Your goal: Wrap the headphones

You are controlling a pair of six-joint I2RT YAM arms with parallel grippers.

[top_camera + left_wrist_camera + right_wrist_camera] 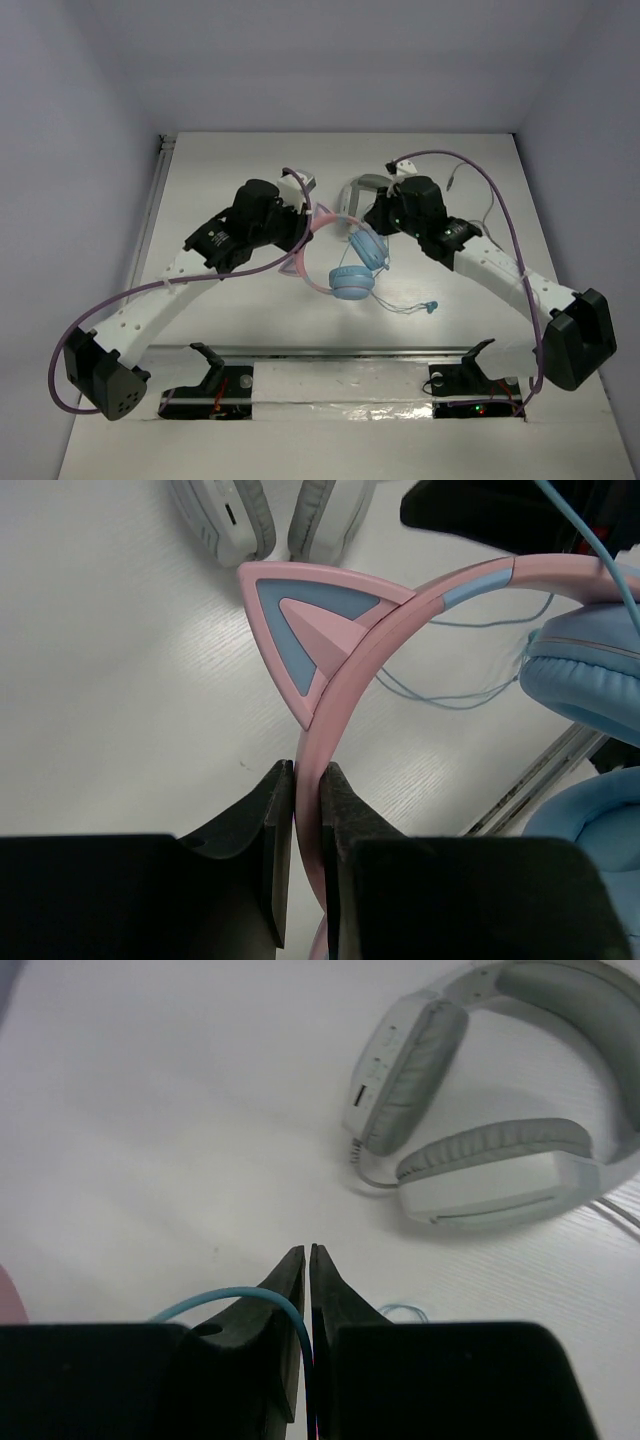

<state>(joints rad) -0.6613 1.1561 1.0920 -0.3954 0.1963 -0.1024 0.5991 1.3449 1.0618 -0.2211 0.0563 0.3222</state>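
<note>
Pink-and-blue headphones (352,268) hang above mid-table between the arms; left gripper (307,772) is clamped on the pink headband (400,620) just beside a cat ear (310,630); right gripper (309,1252) is nearly closed, with the thin blue cable (250,1298) running into the slit. Likely faults, my judgement: cable slips from so light a pinch, or snags the cat ear while being wound; a hard pull twists the band in the left jaws. Far side is crowded by the white-and-grey headset (500,1175); bare table (230,170) lies open left and near.

headphones (352,283) held above table (220,170), other headset (365,181) behind
</note>
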